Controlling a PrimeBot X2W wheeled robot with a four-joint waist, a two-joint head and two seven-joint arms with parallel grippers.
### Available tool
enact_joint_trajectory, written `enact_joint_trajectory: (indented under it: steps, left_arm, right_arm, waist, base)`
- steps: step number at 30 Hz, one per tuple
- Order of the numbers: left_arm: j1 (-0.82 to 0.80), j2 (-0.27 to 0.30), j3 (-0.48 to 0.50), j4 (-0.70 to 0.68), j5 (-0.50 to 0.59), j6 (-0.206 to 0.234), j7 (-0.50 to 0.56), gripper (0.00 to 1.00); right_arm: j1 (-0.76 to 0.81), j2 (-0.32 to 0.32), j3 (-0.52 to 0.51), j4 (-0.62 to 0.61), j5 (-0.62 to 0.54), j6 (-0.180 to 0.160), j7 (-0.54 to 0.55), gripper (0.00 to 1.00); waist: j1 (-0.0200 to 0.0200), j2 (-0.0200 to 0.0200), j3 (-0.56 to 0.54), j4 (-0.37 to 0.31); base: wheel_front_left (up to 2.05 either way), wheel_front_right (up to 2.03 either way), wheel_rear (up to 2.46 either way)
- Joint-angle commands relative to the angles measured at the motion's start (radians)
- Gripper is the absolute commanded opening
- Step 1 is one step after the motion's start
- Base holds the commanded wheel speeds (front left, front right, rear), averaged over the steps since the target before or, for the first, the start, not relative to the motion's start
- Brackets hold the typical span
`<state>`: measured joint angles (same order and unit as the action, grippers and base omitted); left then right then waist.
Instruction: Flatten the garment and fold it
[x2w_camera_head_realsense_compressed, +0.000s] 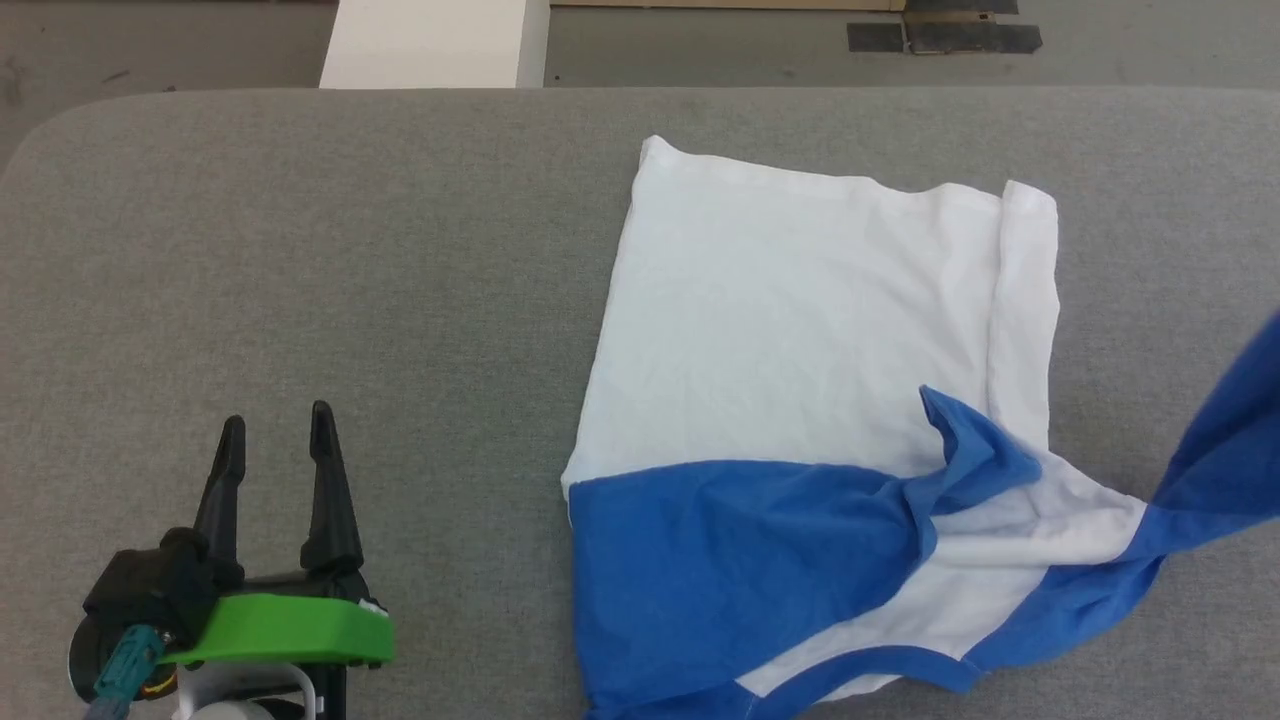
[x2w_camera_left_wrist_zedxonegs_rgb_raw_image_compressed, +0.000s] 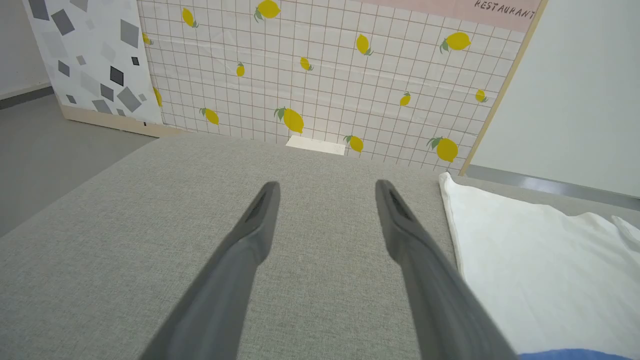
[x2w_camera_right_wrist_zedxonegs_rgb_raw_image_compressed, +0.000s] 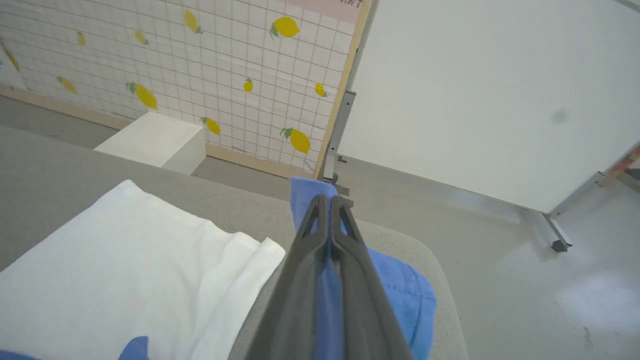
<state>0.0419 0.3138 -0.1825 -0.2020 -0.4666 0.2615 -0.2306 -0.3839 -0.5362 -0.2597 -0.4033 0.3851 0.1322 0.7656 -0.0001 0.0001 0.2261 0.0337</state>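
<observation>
The garment (x2w_camera_head_realsense_compressed: 790, 330), a white T-shirt with royal-blue shoulders and sleeves, lies on the grey table, its white body flat toward the far side and its blue part near me. One blue sleeve (x2w_camera_head_realsense_compressed: 1225, 440) is lifted off toward the right edge of the head view. In the right wrist view my right gripper (x2w_camera_right_wrist_zedxonegs_rgb_raw_image_compressed: 329, 200) is shut on that blue sleeve (x2w_camera_right_wrist_zedxonegs_rgb_raw_image_compressed: 400, 290), with cloth sticking out past the fingertips. My left gripper (x2w_camera_head_realsense_compressed: 275, 425) rests open over bare table at the lower left, well apart from the shirt; its spread fingers (x2w_camera_left_wrist_zedxonegs_rgb_raw_image_compressed: 260, 210) point along the table with the white cloth (x2w_camera_left_wrist_zedxonegs_rgb_raw_image_compressed: 525, 260) to their right.
The grey padded table (x2w_camera_head_realsense_compressed: 300, 250) has rounded far corners. A white box (x2w_camera_head_realsense_compressed: 430, 40) stands on the floor beyond its far edge. A lemon-print tiled panel (x2w_camera_left_wrist_zedxonegs_rgb_raw_image_compressed: 325, 65) and a white board on a metal stand (x2w_camera_right_wrist_zedxonegs_rgb_raw_image_compressed: 475, 90) rise behind the table.
</observation>
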Motion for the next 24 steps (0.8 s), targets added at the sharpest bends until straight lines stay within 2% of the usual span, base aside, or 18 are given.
enact_joint_trajectory:
  steps: [1, 5, 12, 16, 24]
  left_arm:
    - [0.007, -0.002, -0.003, 0.003, -0.002, 0.008, -0.004, 1.00]
    - [0.007, -0.004, -0.011, 0.007, -0.004, 0.006, -0.001, 1.00]
    - [0.013, -0.003, -0.020, 0.008, -0.008, 0.004, 0.003, 1.00]
    - [0.016, -0.004, -0.027, 0.007, -0.010, 0.003, 0.005, 1.00]
    - [0.010, -0.017, -0.046, 0.020, -0.017, -0.005, 0.003, 1.00]
  right_arm:
    - [-0.007, 0.016, 0.049, -0.029, 0.014, -0.002, 0.014, 0.00]
    - [-0.038, 0.055, 0.215, -0.091, 0.037, -0.002, 0.050, 0.00]
    - [-0.082, 0.138, 0.500, -0.113, 0.051, -0.002, 0.081, 0.00]
    - [-0.100, 0.186, 0.648, -0.078, 0.071, -0.002, 0.075, 0.00]
    - [-0.077, 0.219, 0.828, 0.094, 0.090, -0.002, 0.021, 0.00]
  waist:
    - [0.0001, -0.0001, -0.006, 0.004]
    - [0.0001, -0.0001, -0.021, 0.014]
    - [0.0001, -0.0001, -0.044, 0.041]
    - [0.0001, -0.0001, -0.049, 0.065]
    - [0.0001, -0.0001, -0.031, 0.118]
  base:
    - [0.00, 0.00, 0.00]
    - [0.00, 0.00, 0.00]
    - [0.00, 0.00, 0.00]
    - [0.00, 0.00, 0.00]
    - [0.00, 0.00, 0.00]
